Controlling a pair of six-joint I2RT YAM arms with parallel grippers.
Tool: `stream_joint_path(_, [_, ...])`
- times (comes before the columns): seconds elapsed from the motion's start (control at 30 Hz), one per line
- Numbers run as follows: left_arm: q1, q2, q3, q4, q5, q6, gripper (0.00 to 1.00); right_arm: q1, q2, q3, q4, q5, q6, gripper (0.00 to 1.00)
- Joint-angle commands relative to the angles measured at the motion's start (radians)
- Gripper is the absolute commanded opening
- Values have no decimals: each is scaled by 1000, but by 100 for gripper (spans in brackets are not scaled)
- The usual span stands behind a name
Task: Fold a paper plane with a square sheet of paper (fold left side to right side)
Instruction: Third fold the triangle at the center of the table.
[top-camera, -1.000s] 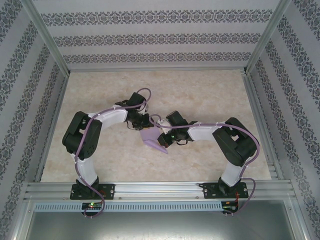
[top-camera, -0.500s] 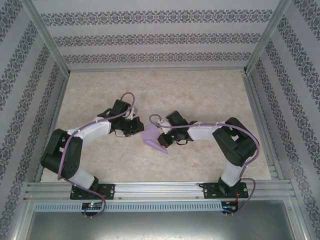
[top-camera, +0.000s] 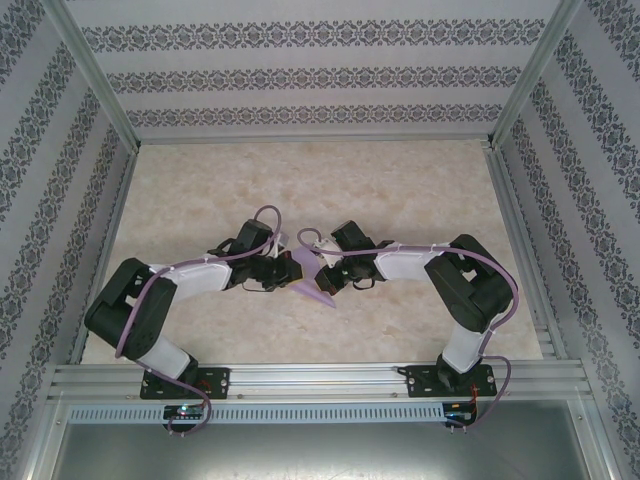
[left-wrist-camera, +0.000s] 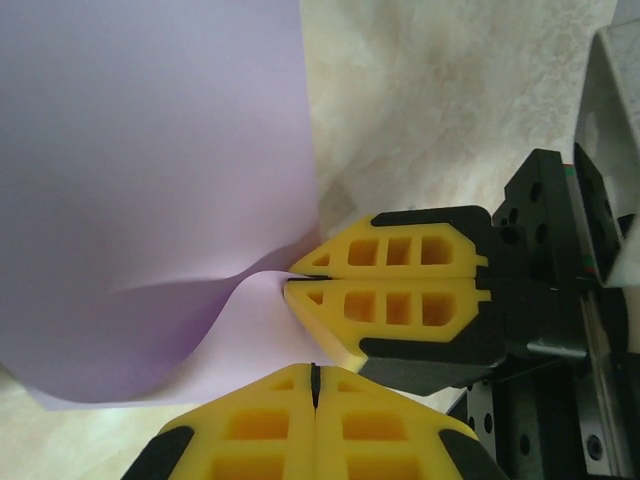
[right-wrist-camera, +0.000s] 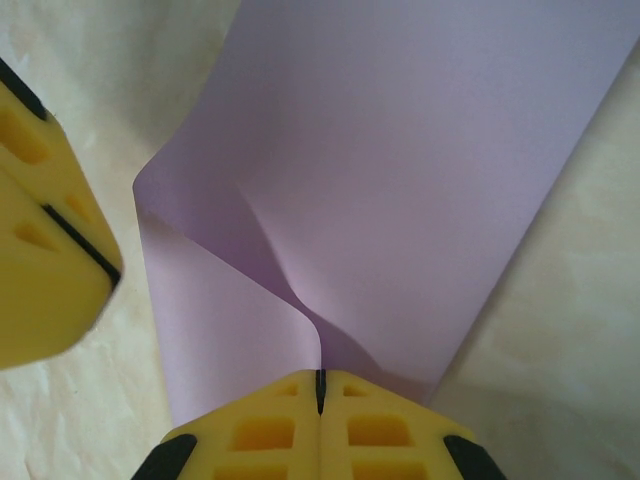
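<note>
Plainly, near the middle of the marbled worktop (top-camera: 400, 180), the square sheet of paper (top-camera: 303, 268) stands buckled. The jaws of the right gripper (right-wrist-camera: 320, 385) are clamped on its edge. Those of the left gripper (left-wrist-camera: 315, 372) are closed at the edge, their hold uncertain. Pulling apart could tear it, and a slipped pinch would skew the left-to-right fold.

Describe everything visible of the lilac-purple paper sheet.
The thin, matte lilac-purple sheet of paper is plain and unmarked, bent over itself in loose layers, with a soft buckle spreading from where the shut right claw pinches its edge. It lies near the middle of the pale marbled table. The shut left claw sits close beside it; a grip there is not evident.
</note>
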Motion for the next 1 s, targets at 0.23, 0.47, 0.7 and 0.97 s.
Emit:
stream_joint_path(0.23, [-36, 76, 17, 21, -49, 13, 7, 9, 39, 11, -69, 31, -25, 0])
stream_joint_path(0.47, [-35, 85, -5, -6, -73, 28, 6, 9, 45, 18, -72, 31, -27, 0])
stream_joint_path(0.7, [-36, 107, -16, -20, -99, 40, 5, 8, 49, 21, -72, 29, -28, 0])
stream_joint_path(0.97, [-35, 107, -61, -24, -132, 42, 4, 1, 22, 35, -72, 25, -7, 0])
